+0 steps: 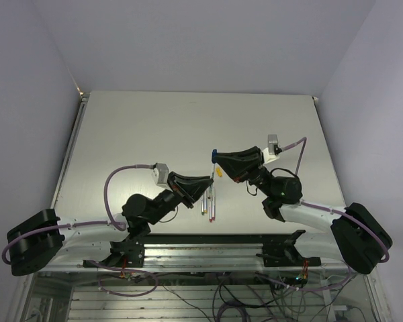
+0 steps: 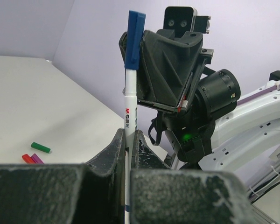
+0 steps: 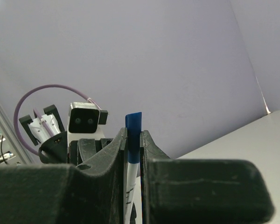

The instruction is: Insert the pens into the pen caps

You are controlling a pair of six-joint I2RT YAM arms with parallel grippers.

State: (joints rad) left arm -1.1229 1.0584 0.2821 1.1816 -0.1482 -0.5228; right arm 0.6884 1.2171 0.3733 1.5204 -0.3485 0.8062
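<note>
The left gripper (image 2: 129, 137) has its jaws pressed on the lower barrel of an upright pen (image 2: 129, 109). The right gripper (image 3: 133, 135) pinches the blue cap (image 2: 134, 39) on that pen's top. A green cap (image 2: 40, 148) lies on the bare tabletop (image 2: 46, 107), well apart from the pen.

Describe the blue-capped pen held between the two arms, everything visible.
A slim white plastic pen barrel with small red and grey print, topped by a blue plastic cap with a clip. In the left wrist view it stands nearly upright. The left pincer is shut on its lower barrel; the right pincer is shut on the cap. Its tip is hidden.
</note>
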